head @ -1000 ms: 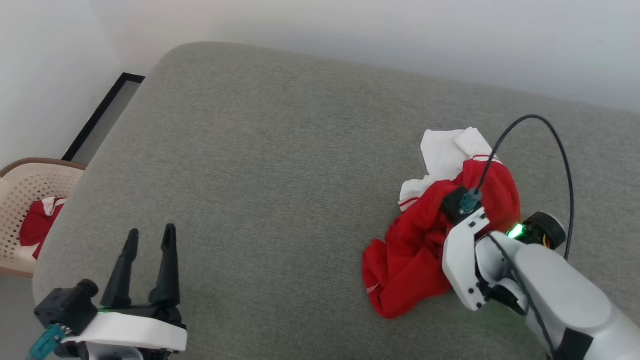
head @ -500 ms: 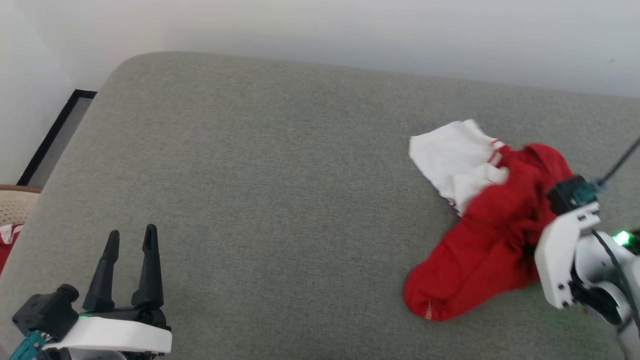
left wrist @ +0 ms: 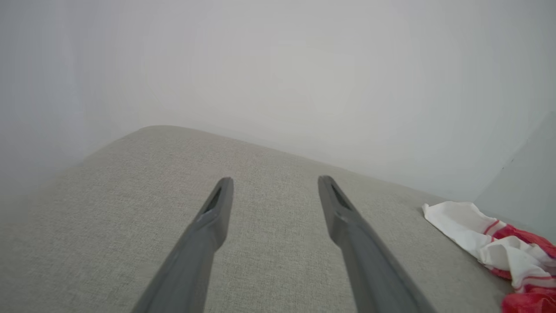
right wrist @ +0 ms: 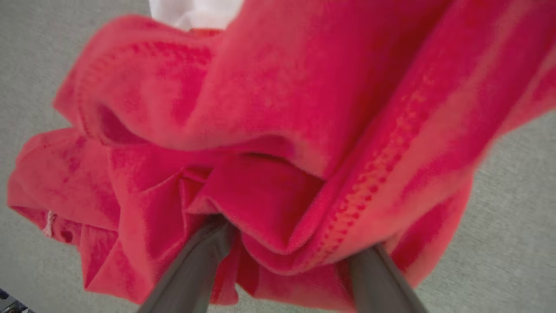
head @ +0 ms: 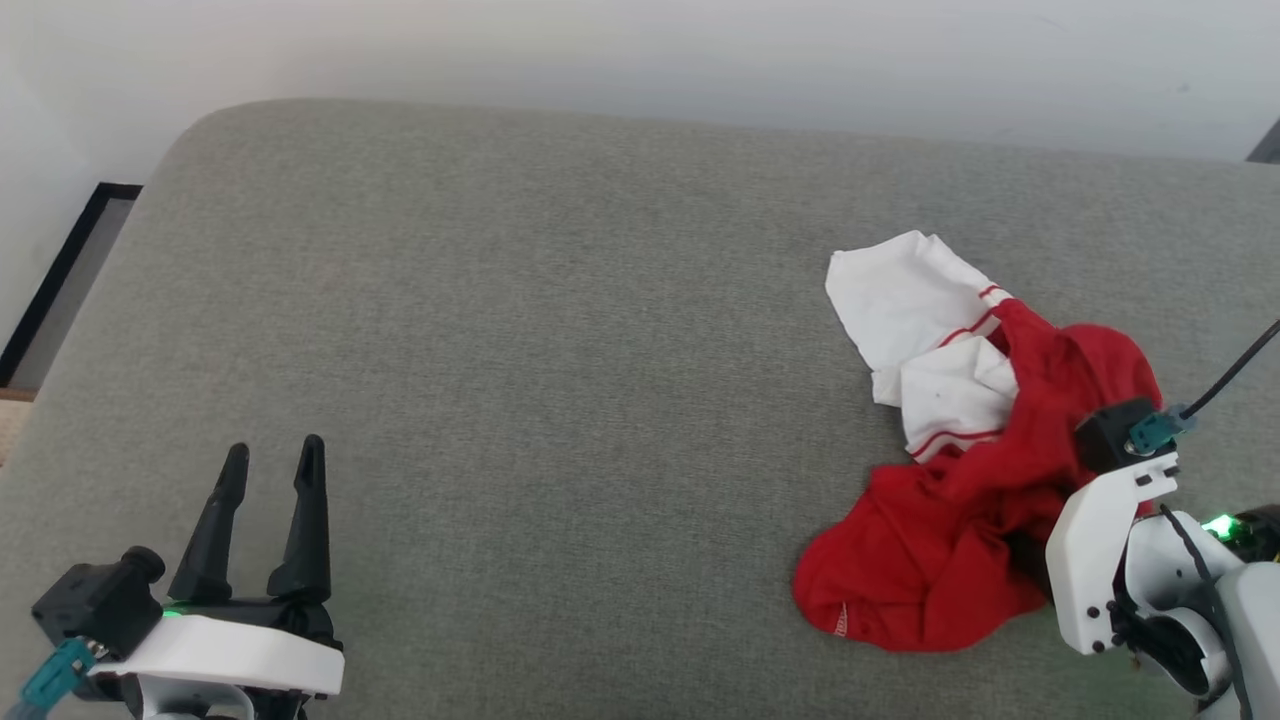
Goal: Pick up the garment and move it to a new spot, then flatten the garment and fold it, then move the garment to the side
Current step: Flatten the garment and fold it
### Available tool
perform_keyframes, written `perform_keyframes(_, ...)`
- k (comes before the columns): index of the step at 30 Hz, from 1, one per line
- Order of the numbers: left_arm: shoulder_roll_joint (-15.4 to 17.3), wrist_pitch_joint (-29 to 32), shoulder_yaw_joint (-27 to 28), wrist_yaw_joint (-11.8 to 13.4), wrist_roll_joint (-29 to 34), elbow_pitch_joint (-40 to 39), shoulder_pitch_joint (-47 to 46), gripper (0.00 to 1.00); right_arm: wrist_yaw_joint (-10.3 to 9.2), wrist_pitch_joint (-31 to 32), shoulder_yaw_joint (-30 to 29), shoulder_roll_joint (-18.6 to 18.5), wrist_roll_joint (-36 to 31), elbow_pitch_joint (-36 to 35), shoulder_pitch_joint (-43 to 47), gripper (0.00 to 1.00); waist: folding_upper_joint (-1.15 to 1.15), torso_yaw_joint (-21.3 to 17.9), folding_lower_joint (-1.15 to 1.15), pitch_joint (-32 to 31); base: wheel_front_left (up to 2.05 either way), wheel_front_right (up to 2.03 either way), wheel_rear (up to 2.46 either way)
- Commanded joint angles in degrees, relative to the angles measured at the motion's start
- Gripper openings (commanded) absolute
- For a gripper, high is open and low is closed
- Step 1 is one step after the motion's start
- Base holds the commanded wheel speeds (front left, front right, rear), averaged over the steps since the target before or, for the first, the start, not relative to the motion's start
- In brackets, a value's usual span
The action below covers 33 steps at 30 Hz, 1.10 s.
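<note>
The garment (head: 950,520) lies crumpled on the right of the grey cushion (head: 600,300), its red body nearest me and a white sleeve with red stripes spread behind it. My right gripper (right wrist: 293,237) sits at its right side. The two fingers stand wide apart, with red folds of the garment (right wrist: 278,108) draped over their tips. Its white wrist housing (head: 1095,540) shows at the lower right of the head view. My left gripper (head: 275,447) hovers open and empty over the near left of the cushion. Past that left gripper (left wrist: 274,180), the garment (left wrist: 486,243) lies far right.
A pale wall runs behind the cushion. The cushion's rounded left edge drops to a floor with a black-framed panel (head: 60,270). A black cable (head: 1230,370) rises from my right wrist. Broad bare cushion lies between the two grippers.
The head camera has swung, shifting the whole picture. My right gripper's fingers have parted, and the garment has slumped lower onto the cushion with its white sleeve spread out. The left gripper stays open.
</note>
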Motion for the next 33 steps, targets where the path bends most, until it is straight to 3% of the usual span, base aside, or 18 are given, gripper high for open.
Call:
perform_keyframes(1, 0.9, -0.27, -0.61, -0.18, -0.57, 0.49, -1.02, 1.0, -0.04, -0.33, -0.59, 0.16, -0.89, -0.9, -0.33, 1.0, 0.0, -0.61, 0.0, -0.11, 0.0, 0.0, 0.0)
perform_keyframes(16, 12.02, 9.43, -10.5, -0.18, -10.69, -1.9, -10.62, 1.0, -0.04, -8.11, -10.26, 7.96, -4.94, -12.71, 3.73, 1.0, 0.0, -6.63, 0.0, -0.8, 0.0, 0.0, 0.0)
perform_keyframes(25, 17.63, 19.57, -17.13, -0.18, -15.43, -2.0, -20.89, 1.0, -0.03, -23.71, -13.86, 15.04, -11.15, -14.23, 2.53, 1.0, 0.0, -13.12, 0.0, -0.04, 0.0, 0.0, 0.0)
perform_keyframes(33, 20.54, 27.63, -23.96, -0.19, -18.37, 0.78, -31.13, 1.0, -0.03, -39.4, -14.06, 18.3, -15.29, -9.88, 0.66, 1.0, 0.0, -19.65, 0.0, 2.7, 0.0, 0.0, 0.0)
